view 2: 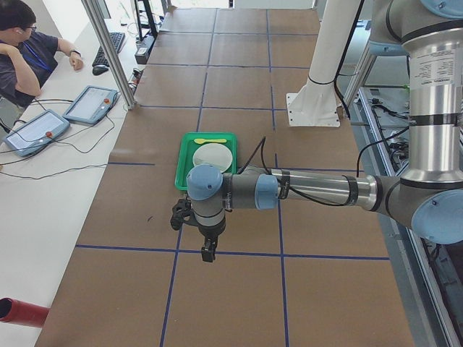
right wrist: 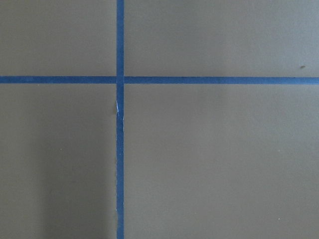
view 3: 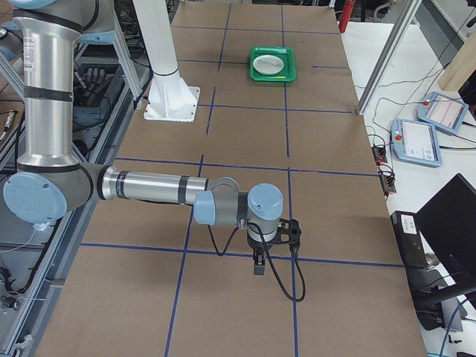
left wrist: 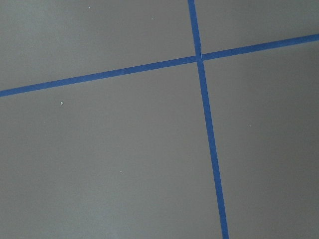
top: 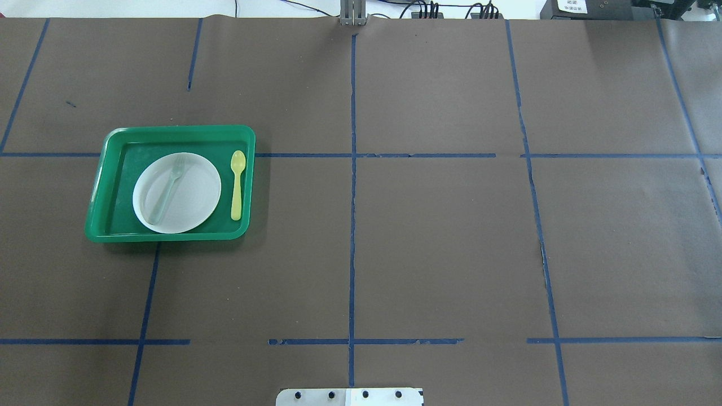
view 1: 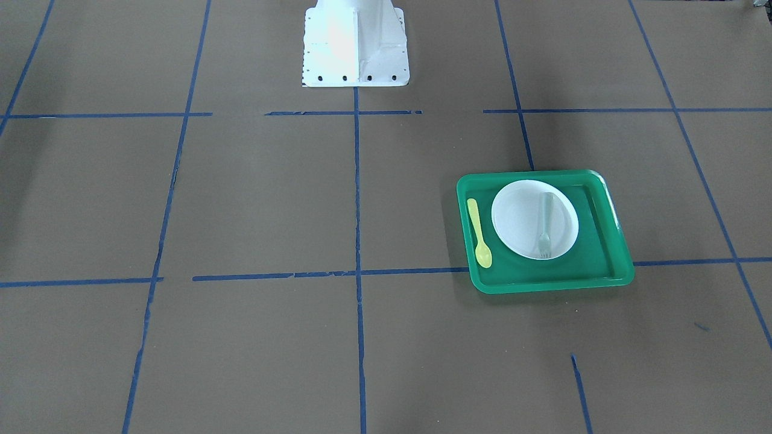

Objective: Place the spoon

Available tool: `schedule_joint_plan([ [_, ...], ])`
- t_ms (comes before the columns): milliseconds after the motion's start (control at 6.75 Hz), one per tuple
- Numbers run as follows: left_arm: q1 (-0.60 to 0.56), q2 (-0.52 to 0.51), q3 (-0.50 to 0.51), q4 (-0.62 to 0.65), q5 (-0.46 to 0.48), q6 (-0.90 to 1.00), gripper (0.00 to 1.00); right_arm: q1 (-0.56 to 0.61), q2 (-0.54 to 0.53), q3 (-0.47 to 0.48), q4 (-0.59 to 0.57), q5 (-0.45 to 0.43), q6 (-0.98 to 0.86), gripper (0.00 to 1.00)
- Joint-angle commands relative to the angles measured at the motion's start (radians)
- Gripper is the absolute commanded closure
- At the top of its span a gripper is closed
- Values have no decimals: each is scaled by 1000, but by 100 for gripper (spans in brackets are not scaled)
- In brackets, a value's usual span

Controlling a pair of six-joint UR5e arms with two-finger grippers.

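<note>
Side cam here: I've got the left arm (view 2: 311, 189) stretched low across the brown table (view 2: 108, 210), left gripper (view 2: 207, 255) pointing straight down. Can't tell if it's open or not. Just past the wrist sits the green tray (view 2: 183, 163) with the white plate (view 2: 212, 155) in it, and the yellow spoon (view 2: 210, 140) lies beyond the plate. An operator (view 2: 25, 47) is sitting top left.

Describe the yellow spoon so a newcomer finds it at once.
On the brown table, find the green plastic tray on the robot's left. A round white plate sits in it, and the small yellow plastic spoon lies on the tray floor beside that plate. The only other utensil, a pale grey-green fork, rests on the plate.
</note>
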Motion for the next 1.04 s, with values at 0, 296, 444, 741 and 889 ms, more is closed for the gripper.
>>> schedule_joint_plan([
  [0,0,4,-1,1,-40,-2,0,0,0,0,0,0,0,0],
  [296,-3,-10,-3,1,-35,-8,0,0,0,0,0,0,0,0],
  [444,-3,-14,-4,1,-35,-8,0,0,0,0,0,0,0,0],
  [741,-3,-14,-4,1,-35,-8,0,0,0,0,1,-2,0,0],
  [889,-3,-14,-4,1,-35,-8,0,0,1,0,0,0,0,0],
])
